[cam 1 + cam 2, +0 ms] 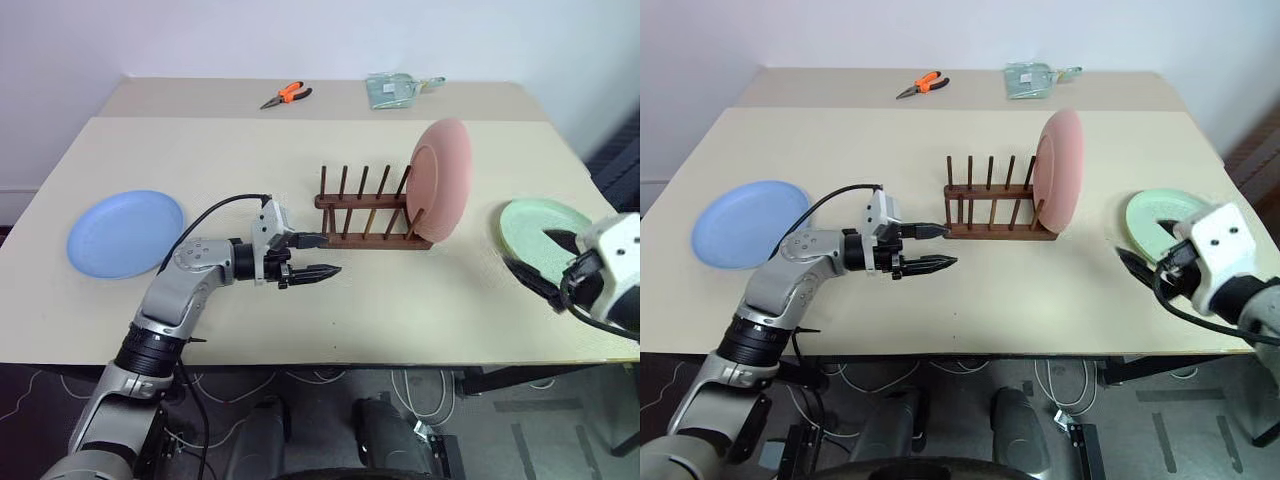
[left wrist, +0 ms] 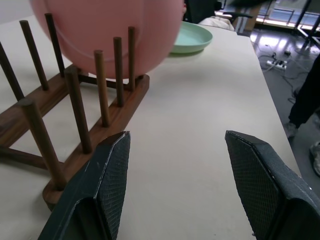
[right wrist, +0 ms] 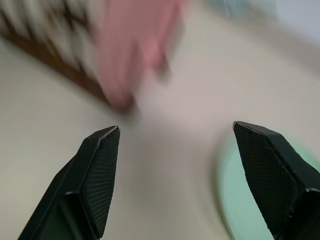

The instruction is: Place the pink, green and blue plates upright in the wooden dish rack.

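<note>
Quickly, near to far:
left gripper (image 1: 318, 256): jaws apart, nothing between them; sits at the rack's left end, one finger just beside the near base bar, pointing along the rack toward the pink plate.
right gripper (image 3: 175, 165): fingers wide apart, nothing in them; hovers over the near edge of the green plate, tabletop showing between the fingers.
green plate (image 1: 535, 235): flat on the table (image 1: 350, 310), right of the rack, well apart from it. Likely light, stiff plastic, matte so not very slippery. Judgement: take it by the raised rim on the near edge, one finger under, one over; lying flat, that rim is the only purchase.
blue plate (image 1: 125, 232): flat on the table at far left, well apart from the rack. Probably handles the same as the green; rim pinch on the side facing the rack looks easiest.
wooden dish rack (image 1: 365, 215): mid-table, pegs upright, left slots free.
pink plate (image 1: 443, 180): upright in the rack's rightmost slot, leaning a little on the pegs. Done.
risk: thin rim may slide in a shallow pinch; a light rack could shift if nudged.
far edge: orange-handled pliers (image 1: 286, 95) and a clear packet (image 1: 392, 89), not involved.
</note>
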You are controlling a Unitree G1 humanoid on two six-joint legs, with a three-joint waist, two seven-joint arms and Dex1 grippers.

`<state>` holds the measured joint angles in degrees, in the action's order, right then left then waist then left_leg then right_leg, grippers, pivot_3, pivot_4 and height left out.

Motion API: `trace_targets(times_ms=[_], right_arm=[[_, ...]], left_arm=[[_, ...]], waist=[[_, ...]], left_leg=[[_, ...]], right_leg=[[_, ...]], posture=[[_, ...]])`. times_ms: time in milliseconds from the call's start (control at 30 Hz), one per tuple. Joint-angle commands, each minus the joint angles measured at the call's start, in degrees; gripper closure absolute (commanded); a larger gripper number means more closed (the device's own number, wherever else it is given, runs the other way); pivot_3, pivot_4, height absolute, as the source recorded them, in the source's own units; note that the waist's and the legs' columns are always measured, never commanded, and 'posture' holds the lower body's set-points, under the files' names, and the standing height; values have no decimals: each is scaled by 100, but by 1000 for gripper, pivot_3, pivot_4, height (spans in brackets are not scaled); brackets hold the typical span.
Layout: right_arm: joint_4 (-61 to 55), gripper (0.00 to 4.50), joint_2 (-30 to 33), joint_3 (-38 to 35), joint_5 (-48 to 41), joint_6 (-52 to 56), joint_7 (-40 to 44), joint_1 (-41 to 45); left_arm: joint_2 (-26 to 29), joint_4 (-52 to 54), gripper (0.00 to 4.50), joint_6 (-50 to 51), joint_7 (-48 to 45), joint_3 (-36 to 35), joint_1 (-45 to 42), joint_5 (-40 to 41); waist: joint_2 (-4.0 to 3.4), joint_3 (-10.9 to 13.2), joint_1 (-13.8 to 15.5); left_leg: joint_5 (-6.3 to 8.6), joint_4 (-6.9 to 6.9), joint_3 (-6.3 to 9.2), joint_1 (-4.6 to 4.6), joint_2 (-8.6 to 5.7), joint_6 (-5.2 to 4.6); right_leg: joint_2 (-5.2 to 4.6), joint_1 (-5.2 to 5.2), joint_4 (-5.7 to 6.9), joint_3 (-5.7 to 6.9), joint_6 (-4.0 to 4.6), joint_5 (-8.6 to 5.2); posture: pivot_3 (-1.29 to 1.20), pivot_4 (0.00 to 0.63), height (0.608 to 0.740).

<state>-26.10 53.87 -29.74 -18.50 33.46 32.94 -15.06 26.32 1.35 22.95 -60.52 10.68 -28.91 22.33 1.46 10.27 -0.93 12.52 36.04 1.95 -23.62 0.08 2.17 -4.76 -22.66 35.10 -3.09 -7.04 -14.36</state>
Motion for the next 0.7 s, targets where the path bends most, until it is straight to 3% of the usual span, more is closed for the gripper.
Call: trace_targets(times_ms=[33,167,233,300,400,467,700], right_arm=[[1367,824,351,946,1572,-1084,-492,93],[2761,824,283,1590,2318,-1805,-969,734],[3448,1329,142,1766,2463,-2032,-1187,1189],[3829,2081,103,1862,2585,-2272,-1285,1406],[3872,3704,65,1840,2589,-2584,-1252,1464],[3772,4480,50,1822,2570,-2733,-1204,1429],[2809,4480,-59,1301,2485,-2964,-1416,1363]], left_arm=[[-132,-68,1393,-229,-96,107,-205,-98],[-216,-164,1393,-285,-124,118,-281,-151],[-214,-173,1393,-292,-130,103,-278,-163],[-212,-155,1393,-297,-115,94,-251,-176],[-213,-117,1393,-290,-74,79,-206,-177],[-211,-90,1393,-280,-46,75,-169,-173],[-167,-126,1393,-354,19,42,-109,-237]], waist=[[0,0,5],[-10,1,-1],[-8,1,-14],[-10,1,6],[-11,1,30],[-12,1,21],[-18,1,-4]], left_leg=[[0,2,-2,1,0,0],[0,-6,-5,-6,-2,-1],[1,-5,-7,-6,-2,-3],[1,-1,-5,-6,-2,-3],[1,-3,-4,-6,-3,-4],[2,-2,-4,-7,-4,-5],[2,-1,-3,-2,-3,-5]], right_leg=[[0,0,-1,-1,1,1],[-2,-7,-4,-4,2,1],[1,-10,0,-9,0,2],[4,-8,1,-8,0,2],[4,-6,1,-8,-5,0],[3,-5,1,-9,-7,0],[5,-2,6,-9,-8,0]], posture=[[0,150,732],[0,150,732],[0,150,732],[0,150,732],[0,150,732],[0,150,732],[0,150,732]])
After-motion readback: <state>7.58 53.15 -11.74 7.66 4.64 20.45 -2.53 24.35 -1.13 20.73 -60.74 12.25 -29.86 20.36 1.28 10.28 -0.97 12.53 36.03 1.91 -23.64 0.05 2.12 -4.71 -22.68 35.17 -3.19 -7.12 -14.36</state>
